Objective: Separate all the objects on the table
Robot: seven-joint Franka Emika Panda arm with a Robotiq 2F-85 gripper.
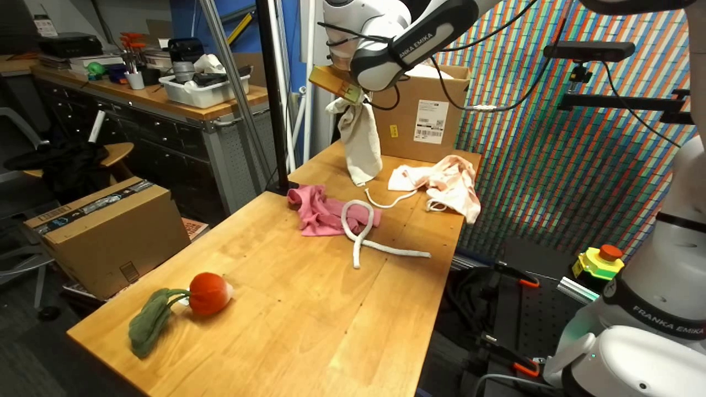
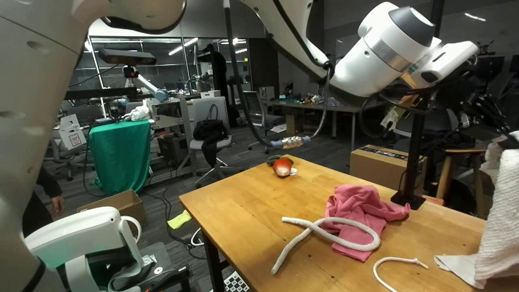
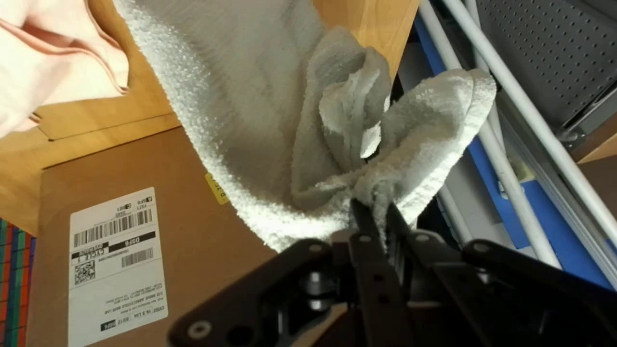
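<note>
At eight o'clock from the deep pink cloth [image 1: 322, 212], in an exterior view, the red ball with green leaves [image 1: 209, 295] lies on the desk [image 1: 265, 331], well apart from everything else, so I judge it already separated. The deep pink cloth sits crumpled at the clock's centre. Toward one o'clock hangs the beige cloth [image 1: 361, 140]; the wrist view shows the fingers [image 3: 366, 255] pinched together on its gathered top. It drapes long, which probably explains the high hold, and its lower end seems to reach the desk. Toward four the white rope [image 1: 361, 241] loops over the deep pink cloth, so that pair likely needs parting. At three a thin white cord [image 1: 389, 206] runs to the pale pink cloth [image 1: 449, 179]; whether they are joined I cannot tell.

The leaves lie close to the desk's end, leaving little wood beyond. Between six and eight o'clock a broad bare stretch looks best for setting something down. At ten the black post [image 1: 274, 110] probably limits sideways sweeps. Past one o'clock the cardboard box [image 1: 411, 118] crowds the beige cloth. Between two and three the pale pink cloth seems to lap over the right-hand edge; a tug outward might drop it.
</note>
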